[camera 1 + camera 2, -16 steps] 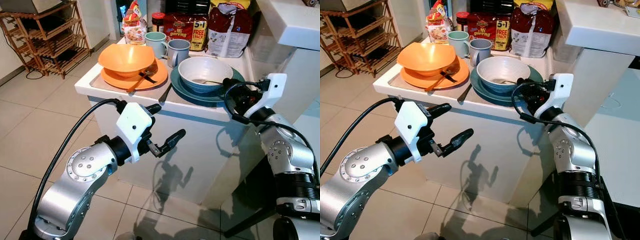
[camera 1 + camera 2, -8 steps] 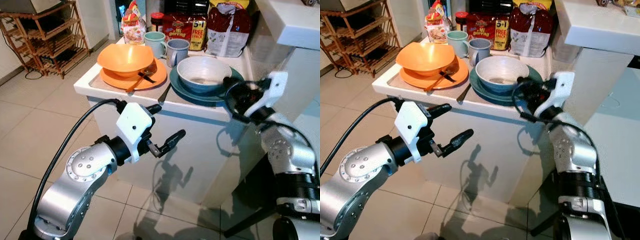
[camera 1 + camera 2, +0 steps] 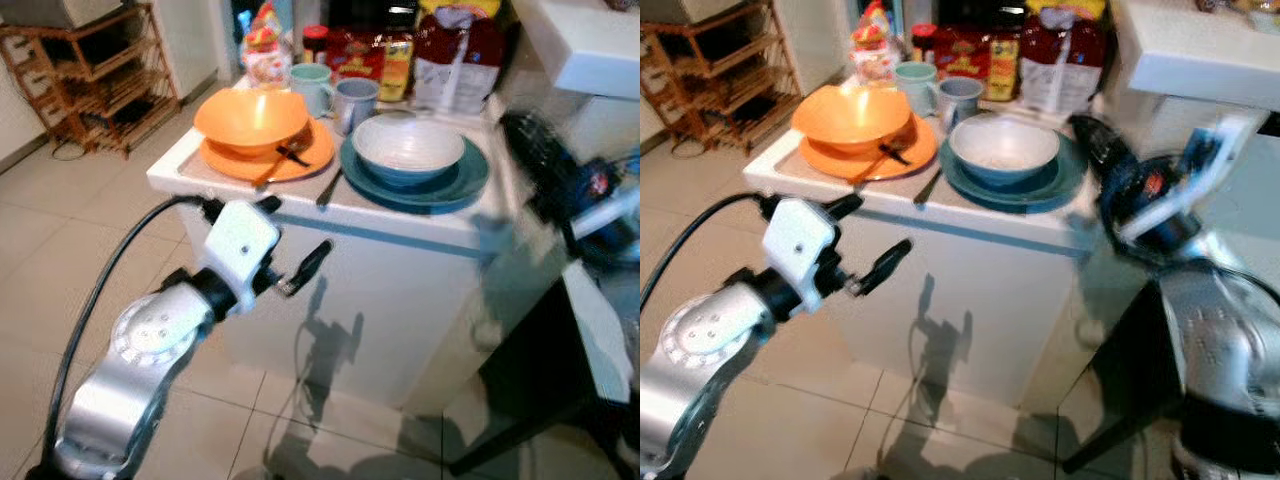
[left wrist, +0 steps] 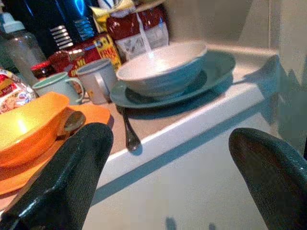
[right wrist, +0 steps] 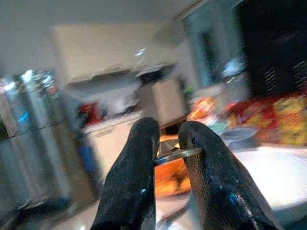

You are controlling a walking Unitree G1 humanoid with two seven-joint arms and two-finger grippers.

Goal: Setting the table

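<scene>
On the white table [image 3: 400,232] an orange bowl [image 3: 252,118] sits on an orange plate [image 3: 312,152] with cutlery [image 3: 290,153] beside it. A white bowl [image 3: 408,148] rests on a teal plate [image 3: 468,178]. A dark knife [image 3: 330,187] lies between the two plates. My left gripper [image 3: 292,238] hangs open in front of the table's edge, and the left wrist view looks between its fingers [image 4: 72,177] at the dishes. My right gripper [image 5: 170,127], blurred at the table's right end [image 3: 1110,150], is shut on a thin metal spoon [image 5: 175,155].
Two mugs [image 3: 335,92] and food packets [image 3: 455,55] crowd the table's back. A wooden rack [image 3: 95,85] stands far left on the tiled floor [image 3: 60,230]. A white counter [image 3: 600,45] rises at the right.
My right arm has swung up and right, away from the white bowl, and blurs. The spoon that lay in that bowl is gone from it. My left gripper shifted slightly left.
</scene>
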